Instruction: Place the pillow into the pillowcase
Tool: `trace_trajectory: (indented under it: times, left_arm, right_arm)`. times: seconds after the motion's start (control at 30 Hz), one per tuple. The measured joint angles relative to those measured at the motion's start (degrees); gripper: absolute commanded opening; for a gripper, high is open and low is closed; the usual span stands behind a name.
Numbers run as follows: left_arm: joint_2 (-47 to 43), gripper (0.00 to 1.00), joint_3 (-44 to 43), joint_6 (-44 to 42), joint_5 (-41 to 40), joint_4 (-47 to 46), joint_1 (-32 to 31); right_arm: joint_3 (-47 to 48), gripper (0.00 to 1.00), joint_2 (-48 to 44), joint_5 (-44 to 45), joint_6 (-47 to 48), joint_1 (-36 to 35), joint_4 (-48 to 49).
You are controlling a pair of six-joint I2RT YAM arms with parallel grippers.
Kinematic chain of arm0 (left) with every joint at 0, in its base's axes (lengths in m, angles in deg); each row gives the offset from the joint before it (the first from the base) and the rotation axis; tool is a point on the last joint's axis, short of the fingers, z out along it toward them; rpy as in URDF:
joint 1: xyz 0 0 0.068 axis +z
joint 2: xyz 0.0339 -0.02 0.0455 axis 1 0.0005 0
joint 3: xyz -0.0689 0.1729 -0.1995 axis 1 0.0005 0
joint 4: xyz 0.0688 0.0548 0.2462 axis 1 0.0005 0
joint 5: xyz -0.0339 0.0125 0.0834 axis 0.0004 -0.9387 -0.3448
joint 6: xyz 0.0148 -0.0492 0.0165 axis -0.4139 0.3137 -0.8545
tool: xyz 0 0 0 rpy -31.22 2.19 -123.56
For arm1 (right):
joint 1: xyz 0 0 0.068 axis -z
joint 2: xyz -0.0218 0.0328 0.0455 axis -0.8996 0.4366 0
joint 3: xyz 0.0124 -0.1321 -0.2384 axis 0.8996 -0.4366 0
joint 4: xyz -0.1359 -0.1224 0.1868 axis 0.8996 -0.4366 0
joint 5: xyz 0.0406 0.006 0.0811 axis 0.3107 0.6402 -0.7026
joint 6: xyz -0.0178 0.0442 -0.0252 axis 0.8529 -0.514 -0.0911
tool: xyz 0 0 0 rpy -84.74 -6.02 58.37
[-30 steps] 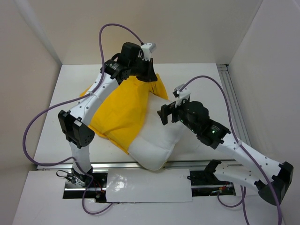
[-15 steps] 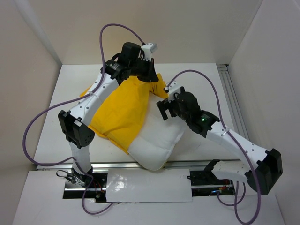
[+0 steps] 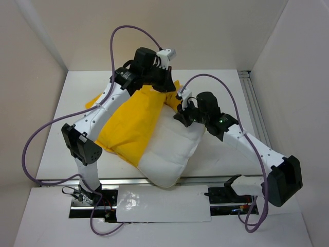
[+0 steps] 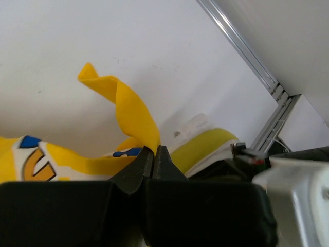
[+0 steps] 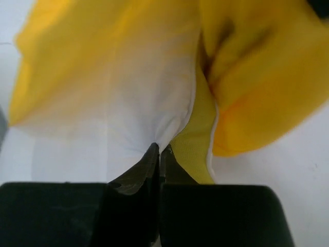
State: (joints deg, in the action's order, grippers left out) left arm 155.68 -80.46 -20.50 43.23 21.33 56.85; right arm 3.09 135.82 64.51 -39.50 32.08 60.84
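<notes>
Pillow [image 3: 169,153] on tabletop [image 3: 82,85], left part inside pillowcase [image 3: 128,122], right half bare. Left hand [image 4: 154,154] clamped on pillowcase rim. Right hand [image 5: 159,153] pinching pillow edge. Roughly halfway; remaining pillow needs feeding in.

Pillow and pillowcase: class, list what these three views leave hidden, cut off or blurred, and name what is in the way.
1. Top view: the pillow's left part, covered by the pillowcase; how deep it sits cannot be told.
2. Left wrist view: the pillowcase's print, mostly cut off by the left pincer's black body and the picture's edge.
3. Right wrist view: the cloth beyond the right pincer is blurred, too close to read its folds.
</notes>
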Motion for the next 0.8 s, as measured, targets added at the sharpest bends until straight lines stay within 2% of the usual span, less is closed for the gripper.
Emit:
trace_trajectory:
  times: [0.17, 0.3, 0.43, 0.6, 0.7, 0.8]
  left_arm:
    - [0.0, 0.0, -3.04, -0.17, -1.2, 0.74, -3.76]
    - [0.0, 0.0, -5.86, -0.24, -3.17, 2.34, -6.45]
    - [0.0, 0.0, -6.86, -0.39, -6.71, 4.07, -7.28]
    - [0.13, 0.0, -7.04, -0.85, -10.69, 6.05, -7.34]
    - [0.79, 0.0, -7.04, -1.99, -12.63, 6.4, -7.43]
    - [1.77, 0.0, -7.04, -2.19, -15.04, 5.66, -7.43]
  right_arm:
    - [0.04, 0.0, -2.67, -5.42, 1.57, -4.44, 7.52]
    - [1.29, 0.0, -0.61, -5.73, 1.38, -7.85, 15.5]
    - [-0.26, 0.0, 3.5, -1.99, -0.46, -9.88, 28.04]
    - [-5.44, 0.0, 9.55, 5.11, -1.99, -12.0, 51.08]
    - [-7.06, 0.0, 13.86, 8.55, -2.71, -12.52, 60.83]
    - [-7.06, 0.0, 16.68, 13.27, -3.17, -12.9, 65.53]
